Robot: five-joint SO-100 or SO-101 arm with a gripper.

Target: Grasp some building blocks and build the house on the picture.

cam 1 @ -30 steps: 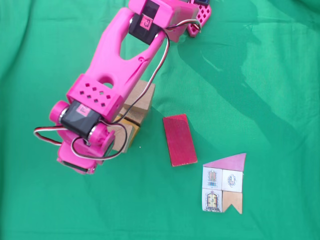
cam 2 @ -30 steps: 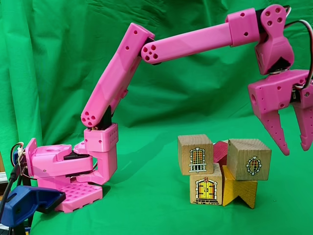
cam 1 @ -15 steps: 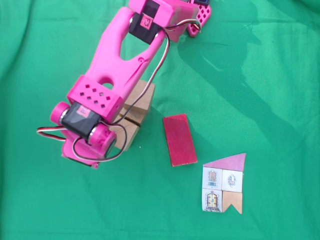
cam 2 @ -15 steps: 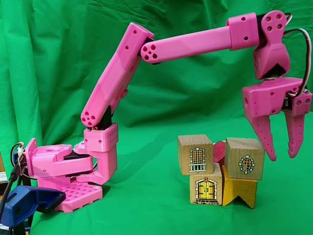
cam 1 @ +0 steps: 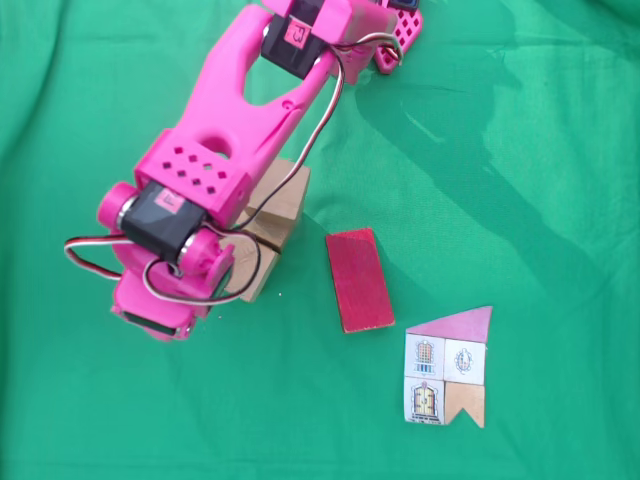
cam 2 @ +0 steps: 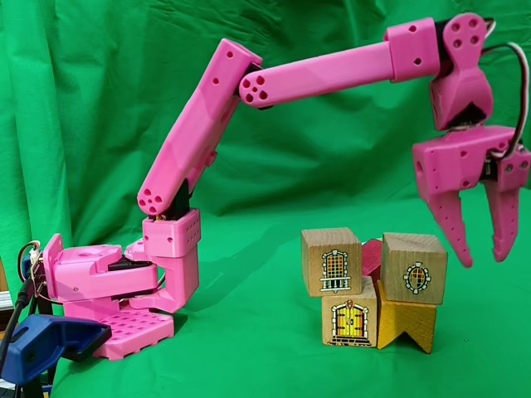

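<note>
We found the walls of the house standing: in the side-on fixed view the door cube (cam 2: pixel 349 322) sat on the green cloth (cam 2: pixel 249 348), touching the orange-brown notched block (cam 2: pixel 408 324) on its right. A barred-window cube (cam 2: pixel 331 261) rested on the door cube, and a round-window cube (cam 2: pixel 414 268) rested on the notched block (slightly turned, we judged). From above the arm covered much of the stack (cam 1: pixel 275 215).

What was left, as we judged it, was the roof. The dark-red block (cam 1: pixel 357 279) lay flat on the cloth just to the right of the stack in the top-down fixed view, between the stack and the picture (cam 1: pixel 449 367), which lay further right and lower.

The gripper (cam 2: pixel 479 259) hung just to the right of the round-window cube, with its fingers spread and nothing between them.

As for writing, we could read none: the cubes bore only printed windows and a door, and a small mark on the arm's motor label (cam 1: pixel 297 30) was too small to make out.
</note>
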